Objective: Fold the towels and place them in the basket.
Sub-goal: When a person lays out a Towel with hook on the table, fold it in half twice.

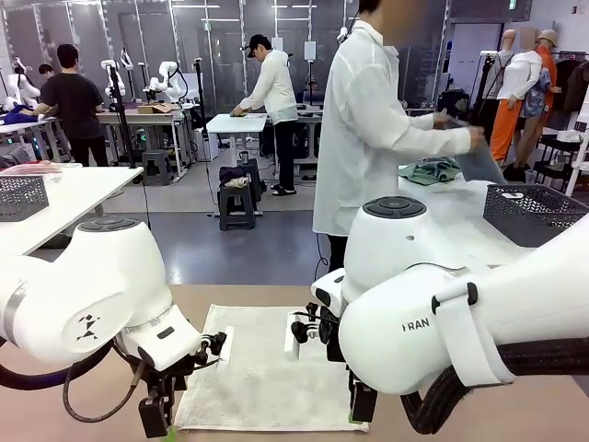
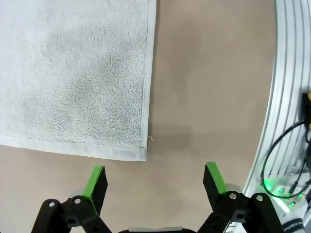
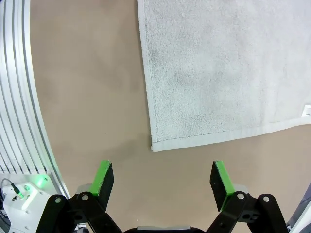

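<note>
My left arm (image 1: 92,285) hangs low over the tan surface (image 2: 204,73). The left jaws are spread wide and pinching nothing, green pads (image 2: 97,182) just short of the near-left corner of the off-white terry towel (image 2: 73,73). The towel lies flat in the middle, its near hem running across between both arms. The right jaws, likewise spread and empty, face the near-right corner just ahead. Each arm is nearest its own corner, so I'd judge a two-corner pinch comes next. The dark grey lattice plastic basket (image 1: 538,214) stands well apart, far right.
</note>
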Robot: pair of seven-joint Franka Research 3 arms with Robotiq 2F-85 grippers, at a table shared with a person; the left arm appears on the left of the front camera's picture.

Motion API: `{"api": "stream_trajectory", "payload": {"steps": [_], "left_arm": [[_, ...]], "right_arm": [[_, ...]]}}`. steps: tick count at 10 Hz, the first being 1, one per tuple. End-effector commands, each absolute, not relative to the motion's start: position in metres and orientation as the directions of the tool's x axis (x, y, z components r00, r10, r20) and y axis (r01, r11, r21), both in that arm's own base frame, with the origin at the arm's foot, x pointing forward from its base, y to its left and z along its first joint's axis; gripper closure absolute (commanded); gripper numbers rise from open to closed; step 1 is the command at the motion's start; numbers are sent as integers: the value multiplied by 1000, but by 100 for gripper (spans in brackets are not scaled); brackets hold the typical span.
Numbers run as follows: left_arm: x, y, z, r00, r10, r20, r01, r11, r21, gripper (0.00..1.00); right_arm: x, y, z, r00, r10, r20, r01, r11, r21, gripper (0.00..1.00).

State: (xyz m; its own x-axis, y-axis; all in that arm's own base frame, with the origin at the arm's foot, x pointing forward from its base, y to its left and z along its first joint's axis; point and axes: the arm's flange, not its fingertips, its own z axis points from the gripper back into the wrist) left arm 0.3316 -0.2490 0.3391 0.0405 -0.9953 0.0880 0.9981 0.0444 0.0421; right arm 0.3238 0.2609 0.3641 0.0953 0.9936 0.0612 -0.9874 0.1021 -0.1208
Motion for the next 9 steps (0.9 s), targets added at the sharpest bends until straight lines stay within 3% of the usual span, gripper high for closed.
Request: {"api": "stream_trajectory", "payload": {"steps": [1, 9], "left_arm": [[331, -250, 327, 16, -996, 91, 999, 20, 40, 0], [334, -253, 295, -66, -996, 54, 995, -62, 72, 0]], "right_arm": [[328, 251, 349, 100, 995, 26, -989, 102, -108, 0], [333, 238, 311, 48, 999, 24, -996, 50, -74, 0]]}}
